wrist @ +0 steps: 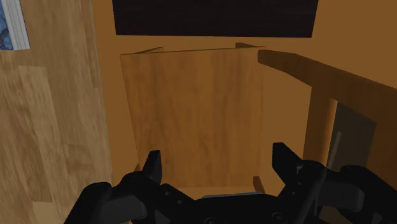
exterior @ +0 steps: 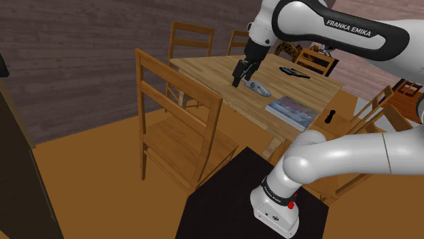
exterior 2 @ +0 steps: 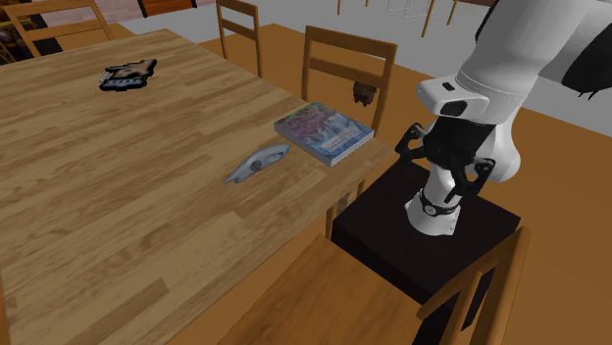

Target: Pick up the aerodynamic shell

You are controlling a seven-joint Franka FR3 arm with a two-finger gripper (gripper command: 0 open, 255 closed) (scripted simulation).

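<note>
One all-black two-finger gripper (exterior: 236, 81) at the end of the white arm (exterior: 319, 27), up in the air by the long edge of the pale wooden plank table (exterior 2: 118, 216). Black fingers (wrist: 153, 168) spread wide apart in the wrist view, nothing between them, nothing held. Beyond the fingers: the plain wooden seat of a slat-back wooden chair (wrist: 191, 114), the table's edge to one side, the black box stand (wrist: 216, 18) past the seat.

Small grey-blue streamlined shell (exterior 2: 257, 162) flat on the tabletop, close to that same edge, apart from the fingers, untouched. In the shoulder view, just to the right of and below the gripper. One end toward a thin book with a blue and purple cover (exterior 2: 324, 132), near it, at the table's corner. Well apart from both, across the table, a dark rumpled glove-like thing (exterior 2: 127, 75). Small dark object (exterior 2: 363, 93) on a second wooden chair (exterior 2: 348, 54), behind the book in the second exterior view.
</note>
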